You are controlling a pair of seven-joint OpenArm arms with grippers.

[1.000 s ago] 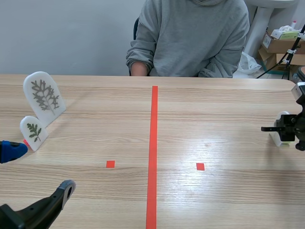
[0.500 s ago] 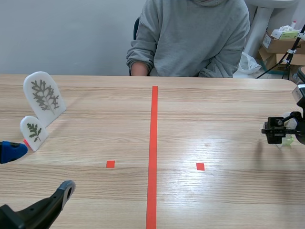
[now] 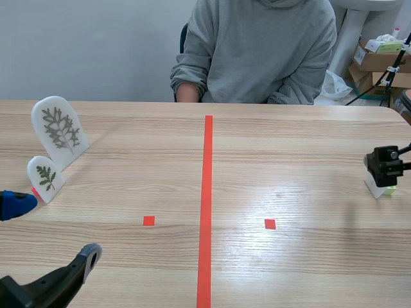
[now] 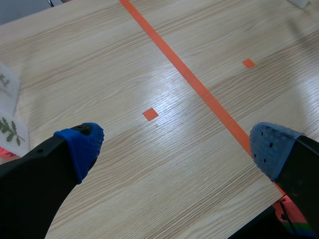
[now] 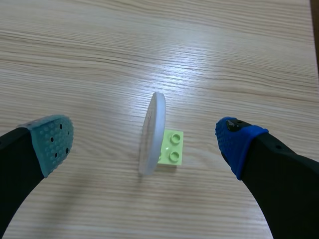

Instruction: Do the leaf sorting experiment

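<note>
At the table's far right a small white leaf plaque [image 3: 373, 185] stands upright on a light-green brick base [image 3: 388, 190]. My right gripper [image 3: 387, 160] hangs just above it. In the right wrist view the plaque [image 5: 152, 132] shows edge-on with its base [image 5: 172, 149]. It stands free below the open right gripper [image 5: 143, 143], touching neither finger. At the left stand a large white plaque with a grey-green leaf [image 3: 59, 130] and a small plaque with a green leaf [image 3: 45, 178]. My left gripper [image 3: 51, 231] is raised at the near left, open and holding nothing [image 4: 178, 148].
A person in a grey hoodie [image 3: 257, 48] sits across the table. An orange-red tape line [image 3: 206, 205] runs down the table's middle, with small red squares [image 3: 148, 221] [image 3: 270, 224] on either side. Cardboard boxes [image 3: 376, 61] stand beyond the far right corner.
My right gripper has opened, let go of the small plaque at the far right, and lifted and drawn back a little. The left arm has not moved.
</note>
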